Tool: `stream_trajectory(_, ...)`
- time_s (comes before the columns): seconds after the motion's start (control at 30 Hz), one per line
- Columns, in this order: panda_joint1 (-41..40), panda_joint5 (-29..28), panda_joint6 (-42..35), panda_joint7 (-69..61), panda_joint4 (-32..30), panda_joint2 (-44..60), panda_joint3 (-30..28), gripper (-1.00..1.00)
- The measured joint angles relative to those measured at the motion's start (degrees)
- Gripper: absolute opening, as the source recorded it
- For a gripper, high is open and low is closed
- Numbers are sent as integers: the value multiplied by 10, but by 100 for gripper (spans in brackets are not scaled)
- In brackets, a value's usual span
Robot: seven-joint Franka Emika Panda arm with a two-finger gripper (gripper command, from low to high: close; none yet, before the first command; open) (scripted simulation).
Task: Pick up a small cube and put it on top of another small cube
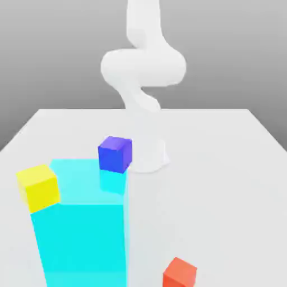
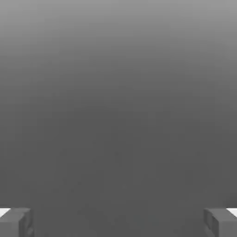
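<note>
Now we see a white table with its far edge running straight across the exterior view, and broad bare surface on the exterior view's right. The small plain red-orange cube sits near the front edge of that view, well apart from everything else, with open room around it. The small plain blue-violet cube rests on top of the big translucent cyan block, at the block's far corner, just beside the white arm base. A small plain yellow cube sits at the cyan block's corner on the exterior view's left — whether it rests on the block or hangs partly over its edge we cannot tell.

The smooth, rounded white arm rises from the base and curls upward out of frame. Surfaces are matte and untextured; the cubes are sharp-edged, and the cyan block faintly mirrors the blue-violet cube.

From the hand view, the gripper has its two grey fingertips spread wide — nothing lies between them, only plain grey background.
</note>
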Motion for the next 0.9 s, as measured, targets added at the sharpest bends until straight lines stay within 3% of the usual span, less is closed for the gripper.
stream_trajectory(0.3,88,56,64,-183,-17,191,-58,0)
stream_trajectory(0.6,132,102,126,-355,-33,378,-69,0)
stream_trajectory(0.9,144,57,198,-463,-53,552,-63,0)
